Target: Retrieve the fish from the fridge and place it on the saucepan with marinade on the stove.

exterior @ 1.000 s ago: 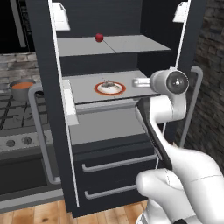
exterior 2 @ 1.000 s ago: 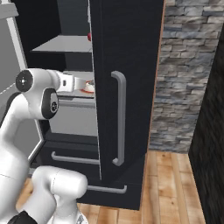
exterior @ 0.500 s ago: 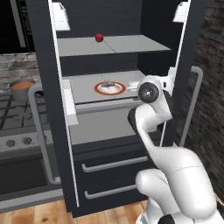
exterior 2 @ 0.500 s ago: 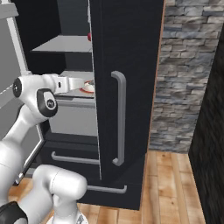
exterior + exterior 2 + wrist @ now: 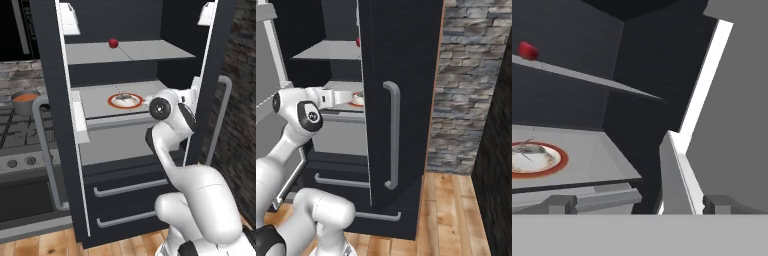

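Kitchen w/ stone wall behind; fridge (image 5: 135,165) stands w/ both doors swung out. Fish (image 5: 123,96) lies on a plate (image 5: 125,101) on the middle shelf (image 5: 100,102); a red ball (image 5: 113,43) sits on the shelf above. Gripper (image 5: 637,202) is at the shelf's front edge, to the plate's right and short of it, fingers spread wide, holding nothing. Saucepan (image 5: 25,101) w/ marinade (image 5: 25,97) sits on the stove (image 5: 20,145) left of the fridge.

**Arm raised, claw wide open**

The white arm rises from the base, bends at a dark-jointed elbow and reaches forward at mid height. The claw (image 5: 639,202) stands with its jaws spread wide and nothing between them; its two dark fingertips (image 5: 562,204) sit far apart, low in the hand view.
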### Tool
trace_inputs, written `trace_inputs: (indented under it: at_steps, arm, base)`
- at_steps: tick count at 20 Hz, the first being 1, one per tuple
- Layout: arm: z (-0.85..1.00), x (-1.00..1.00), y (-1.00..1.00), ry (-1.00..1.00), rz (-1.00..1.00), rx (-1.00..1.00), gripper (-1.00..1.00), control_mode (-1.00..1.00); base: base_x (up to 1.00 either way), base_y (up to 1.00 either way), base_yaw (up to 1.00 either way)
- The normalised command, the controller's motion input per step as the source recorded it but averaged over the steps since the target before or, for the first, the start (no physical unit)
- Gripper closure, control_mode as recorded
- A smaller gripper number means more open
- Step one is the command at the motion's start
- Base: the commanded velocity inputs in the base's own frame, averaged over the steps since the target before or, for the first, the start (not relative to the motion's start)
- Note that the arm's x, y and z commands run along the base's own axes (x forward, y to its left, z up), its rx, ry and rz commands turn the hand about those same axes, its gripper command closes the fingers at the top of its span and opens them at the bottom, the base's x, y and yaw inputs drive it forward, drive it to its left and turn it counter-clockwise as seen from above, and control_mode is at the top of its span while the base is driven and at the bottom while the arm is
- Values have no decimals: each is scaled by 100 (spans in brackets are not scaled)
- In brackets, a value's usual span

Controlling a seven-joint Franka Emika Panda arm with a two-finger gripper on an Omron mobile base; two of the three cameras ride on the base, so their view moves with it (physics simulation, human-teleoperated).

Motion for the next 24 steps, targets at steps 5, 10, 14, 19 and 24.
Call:
trace_inputs:
  at_steps: [5,10,14,19,24]
  arm:
    - [11,0,-45,2,0,6,-100,-100]
    - [1,9,-57,0,0,4,-100,-100]
    - [0,0,-77,0,-3,1,-100,-100]
    - [0,0,-91,0,-8,0,-100,-100]
    - [0,-17,-100,1,-15,0,-100,-100]
  base:
    - [0,0,0]
    - [0,0,0]
    - [0,0,0]
    - [0,0,0]
    - [0,0,0]
